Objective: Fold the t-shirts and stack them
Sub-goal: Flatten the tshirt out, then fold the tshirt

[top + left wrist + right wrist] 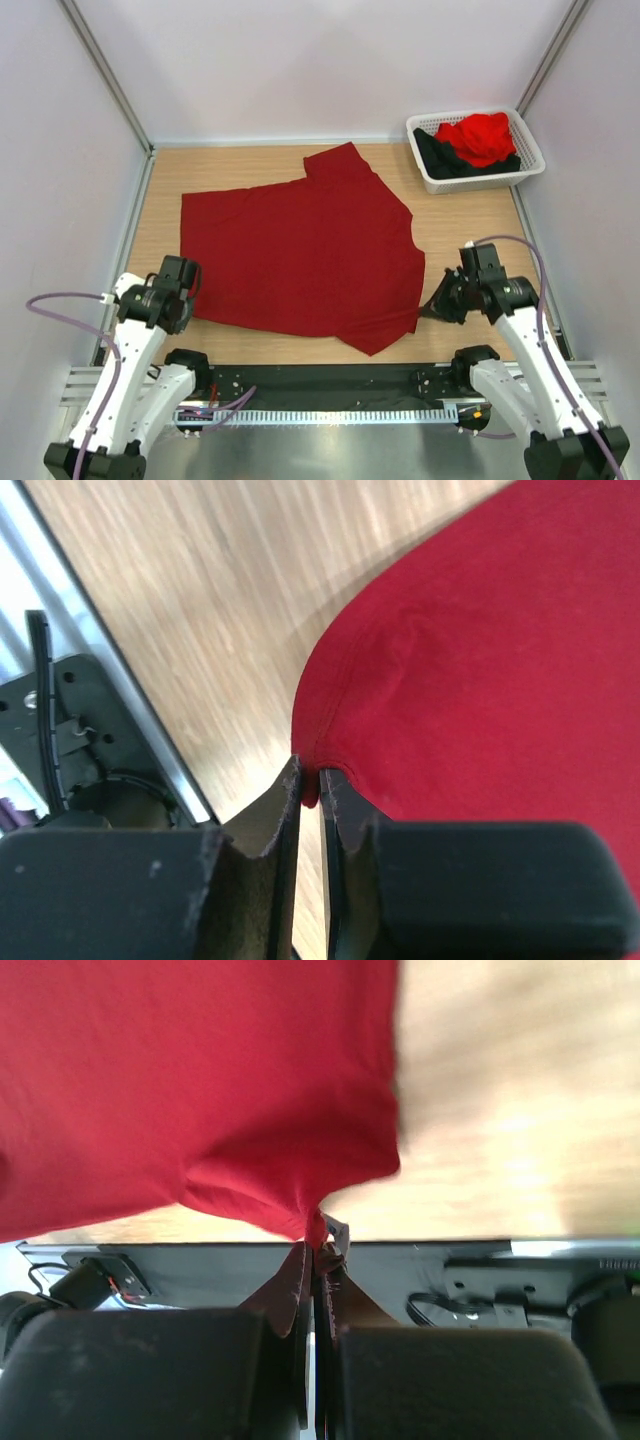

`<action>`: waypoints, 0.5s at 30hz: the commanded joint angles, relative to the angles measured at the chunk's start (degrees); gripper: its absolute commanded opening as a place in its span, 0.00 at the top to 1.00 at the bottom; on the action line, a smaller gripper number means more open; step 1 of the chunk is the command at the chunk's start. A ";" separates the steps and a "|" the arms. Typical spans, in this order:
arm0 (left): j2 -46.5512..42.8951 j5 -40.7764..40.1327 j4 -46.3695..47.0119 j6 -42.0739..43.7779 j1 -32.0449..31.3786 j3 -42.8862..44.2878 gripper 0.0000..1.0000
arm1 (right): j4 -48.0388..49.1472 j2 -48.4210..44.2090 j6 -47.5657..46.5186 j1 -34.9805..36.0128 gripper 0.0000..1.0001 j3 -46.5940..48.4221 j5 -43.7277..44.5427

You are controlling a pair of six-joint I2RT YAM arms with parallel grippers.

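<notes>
Crimson cloth fills the middle of the overhead view: the dark crimson t-shirt (300, 250) lies spread nearly flat on the wooden table (480, 230). One sleeve points toward the top of the frame and the other toward the bottom centre.

My left gripper (186, 284) sits at the shirt's lower left corner, in the lower left of the overhead view. In its wrist view, my two dark fingers (270, 815) are drawn almost together at bottom centre. A small fold of the red hem is pinched between their tips, and the rest of the cloth fans out to the upper right over pale wood.

My right gripper (425, 313) is at the shirt's lower right edge, beside the bottom sleeve. Its wrist view shows the jaws pressed tight on a bunched tip of cloth. That tip is pulled into a small peak, with the fabric spreading across the upper left of the frame.

In the upper right corner of the overhead view stands a white latticed basket (531, 152), well apart from the spread shirt. Inside it, a brighter red t-shirt (483, 137) lies crumpled on a black t-shirt (440, 158).
</notes>
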 commanded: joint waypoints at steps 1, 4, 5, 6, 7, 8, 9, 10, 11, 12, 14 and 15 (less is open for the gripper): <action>5.53 -4.15 -1.56 -2.08 -0.02 2.35 0.87 | 9.88 7.61 -5.57 0.30 0.99 7.32 0.21; 11.95 -5.37 -3.05 -2.44 0.15 4.63 0.87 | 12.79 13.68 -8.64 1.18 0.99 12.33 1.09; 13.63 -5.99 -3.49 -2.26 0.07 5.42 0.86 | 13.32 15.26 -9.70 1.09 0.99 13.47 1.44; 15.21 -6.52 -3.67 -1.91 0.15 6.73 0.86 | 13.94 16.84 -10.14 1.18 0.99 15.57 1.62; 16.71 -6.87 -3.67 -1.30 0.24 7.70 0.86 | 15.16 20.51 -10.58 1.09 0.99 16.63 1.36; 19.94 -7.13 -3.67 0.01 0.15 8.49 0.87 | 15.52 22.20 -11.02 1.18 0.99 17.78 1.10; 21.28 -7.66 -3.67 0.46 0.24 9.98 0.87 | 16.05 24.05 -11.55 1.09 0.99 20.05 0.66; 22.77 -7.92 -3.75 0.90 0.24 10.60 0.87 | 16.75 26.94 -11.90 1.09 0.99 21.20 0.31; 25.05 -8.10 -3.93 1.25 0.24 11.13 0.87 | 16.67 28.44 -12.43 1.09 0.99 22.43 0.48; 26.29 -8.19 -4.11 1.52 0.33 11.40 0.87 | 16.49 29.76 -13.13 1.18 0.99 24.71 0.56; 28.05 -8.10 -4.28 1.69 0.42 11.93 0.88 | 16.58 32.92 -13.92 1.09 0.99 26.57 0.39; 29.45 -8.10 -4.11 2.13 0.50 11.84 0.88 | 17.54 33.72 -14.19 1.18 0.99 27.97 0.22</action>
